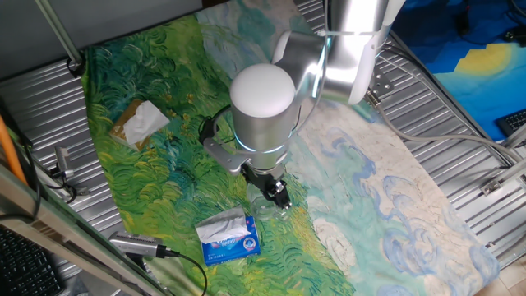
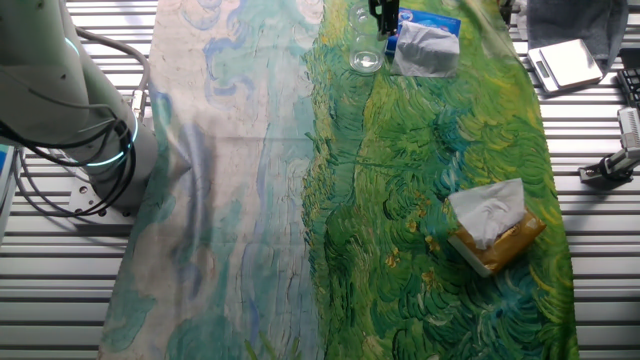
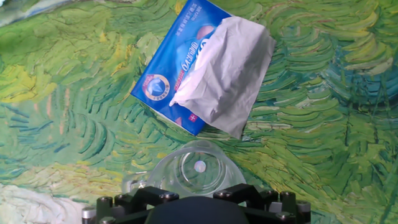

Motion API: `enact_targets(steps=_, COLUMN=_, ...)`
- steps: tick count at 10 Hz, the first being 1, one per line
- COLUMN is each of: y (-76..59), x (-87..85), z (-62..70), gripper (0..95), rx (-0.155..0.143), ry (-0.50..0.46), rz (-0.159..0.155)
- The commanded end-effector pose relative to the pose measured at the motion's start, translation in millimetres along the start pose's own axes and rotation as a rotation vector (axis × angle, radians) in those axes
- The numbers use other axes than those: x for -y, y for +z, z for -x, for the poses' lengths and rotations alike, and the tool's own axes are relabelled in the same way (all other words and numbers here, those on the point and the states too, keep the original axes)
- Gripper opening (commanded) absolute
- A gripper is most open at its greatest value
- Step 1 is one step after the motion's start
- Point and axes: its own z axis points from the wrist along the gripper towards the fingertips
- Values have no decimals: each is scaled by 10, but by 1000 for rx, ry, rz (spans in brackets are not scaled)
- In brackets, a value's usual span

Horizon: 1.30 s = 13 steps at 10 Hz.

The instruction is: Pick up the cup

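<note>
a big painted cloth (image 1: 370,205) covers the table. a brown tissue box (image 1: 138,123) sits far from the cup (image 3: 191,170). a blue tissue packet (image 3: 186,68) lies just beside the cup. the gripper (image 1: 275,193) is right over the cup; i cannot tell if its fingers are apart.

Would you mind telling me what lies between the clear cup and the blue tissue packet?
Nothing: in the hand view only bare painted cloth separates the cup from the tissue packet; they sit close but apart.
</note>
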Motion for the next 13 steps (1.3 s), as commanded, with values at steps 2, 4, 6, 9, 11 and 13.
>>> enact_targets(steps=2, y=21, x=9, z=-10, gripper=950, rx=4, ry=-1, rz=-2)
enact_targets(steps=4, y=31, x=10, z=-13, gripper=950, rx=6, ry=-2, rz=-2)
enact_targets(steps=6, y=33, x=10, z=-14, gripper=190, rx=5, ry=27, rz=-12)
enact_targets(steps=9, y=19, x=8, z=-16, gripper=0, rx=2, ry=48, rz=-14)
enact_targets(steps=11, y=-27, x=2, z=-24, gripper=0, rx=-1, ry=48, rz=-23)
enact_targets(steps=13, y=-55, x=3, z=-29, gripper=0, rx=2, ry=65, rz=-21)
